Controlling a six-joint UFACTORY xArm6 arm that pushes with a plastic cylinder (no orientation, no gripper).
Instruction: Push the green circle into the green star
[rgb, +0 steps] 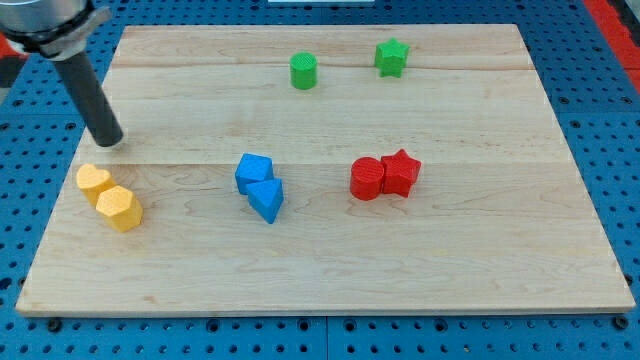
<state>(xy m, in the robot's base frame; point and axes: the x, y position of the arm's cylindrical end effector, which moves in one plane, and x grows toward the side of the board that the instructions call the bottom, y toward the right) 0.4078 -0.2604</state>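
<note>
The green circle (303, 71) stands near the view's top, centre. The green star (392, 57) stands to its right, a clear gap between them. My tip (108, 141) rests on the board at the view's left, far to the left of and below the green circle, just above the yellow blocks. It touches no block.
Two yellow blocks (108, 197) touch at the left, below my tip. A blue cube (254, 172) and blue triangle (267, 198) touch at centre. A red circle (367, 179) and red star (401, 172) touch right of centre. The wooden board (480, 260) lies on a blue perforated table.
</note>
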